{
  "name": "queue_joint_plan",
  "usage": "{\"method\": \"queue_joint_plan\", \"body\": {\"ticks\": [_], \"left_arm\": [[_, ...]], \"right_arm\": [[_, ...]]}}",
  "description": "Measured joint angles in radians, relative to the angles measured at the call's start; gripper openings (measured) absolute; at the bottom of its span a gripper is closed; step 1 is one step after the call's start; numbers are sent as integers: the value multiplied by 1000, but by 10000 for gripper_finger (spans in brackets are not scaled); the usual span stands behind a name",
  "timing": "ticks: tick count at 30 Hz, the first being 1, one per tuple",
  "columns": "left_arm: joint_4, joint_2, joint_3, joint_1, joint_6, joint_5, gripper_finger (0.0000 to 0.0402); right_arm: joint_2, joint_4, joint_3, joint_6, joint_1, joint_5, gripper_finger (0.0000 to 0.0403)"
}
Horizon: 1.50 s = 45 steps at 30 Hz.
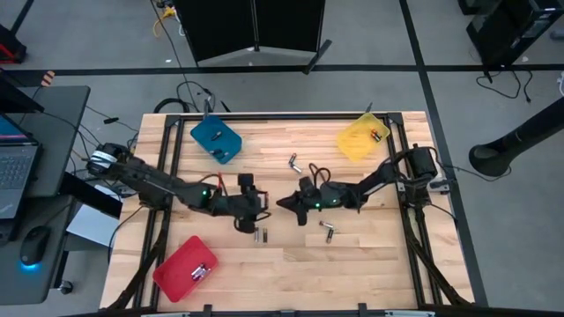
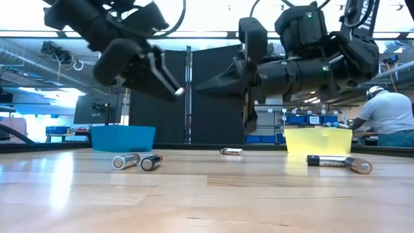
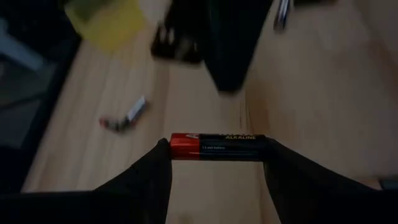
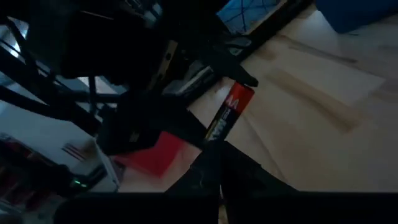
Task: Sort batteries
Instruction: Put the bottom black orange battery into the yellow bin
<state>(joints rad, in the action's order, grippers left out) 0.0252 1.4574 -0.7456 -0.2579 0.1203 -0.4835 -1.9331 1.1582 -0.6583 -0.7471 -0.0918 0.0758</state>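
Step in hand: a handover, by my reading; the left gripper [image 3: 214, 163] holds a red-and-black battery [image 3: 217, 147] end to end between its fingers, above the middle of the table [image 1: 352, 264]; the right gripper [image 1: 284, 203] hangs just beside it, fingers closed and empty.

Next move: the held battery looks bound for one of the trays; which tray I cannot tell; the carry must clear the right arm.

Loose batteries: two side by side [image 1: 261, 235] just beside the left gripper toward the near edge; two [image 1: 327, 232] near the right arm; two [image 1: 294, 163] toward the far edge.

Trays: blue tray [image 1: 216, 139] near the far left corner; yellow tray [image 1: 362, 138] near the far right corner; red tray [image 1: 183, 267] at the near left corner, with batteries inside.

Surface: pale wooden planks on a black frame.

Room: a workshop; a person in a white shirt [image 2: 390, 115] at a bench beyond the table; a laptop [image 1: 16, 176] on a desk beside the left edge.
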Motion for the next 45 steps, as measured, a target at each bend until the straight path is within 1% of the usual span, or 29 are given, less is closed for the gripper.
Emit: {"method": "queue_joint_plan", "body": {"ticks": [4, 7, 13, 17, 26, 31, 35, 40, 43, 45], "left_arm": [[89, 0, 0, 49, 83, 39, 220], [95, 0, 0, 84, 110, 62, 220], [109, -1, 1, 117, 158, 65, 220], [121, -1, 2, 129, 185, 75, 220], [120, -1, 2, 137, 190, 85, 220], [123, -1, 2, 136, 189, 87, 220], [153, -1, -2, 132, 186, 117, 220], [151, -1, -2, 132, 186, 123, 220], [152, -1, -2, 132, 186, 123, 220], [155, -1, -2, 132, 186, 122, 220]], "right_arm": [[0, 6, -16, -21, 26, -26, 40], [0, 18, -20, -30, 47, -26, 66], [0, 34, -21, -73, 85, -33, 107], [0, 39, -21, -73, 100, -36, 114], [0, 39, -21, -73, 108, -44, 120], [2, 22, -22, -73, 108, -33, 140], [3, 15, -25, -73, 111, -11, 166], [3, 11, -25, -73, 118, -25, 192], [2, 9, -24, -76, 117, -35, 196], [2, 10, -24, -85, 117, -36, 188]]}}
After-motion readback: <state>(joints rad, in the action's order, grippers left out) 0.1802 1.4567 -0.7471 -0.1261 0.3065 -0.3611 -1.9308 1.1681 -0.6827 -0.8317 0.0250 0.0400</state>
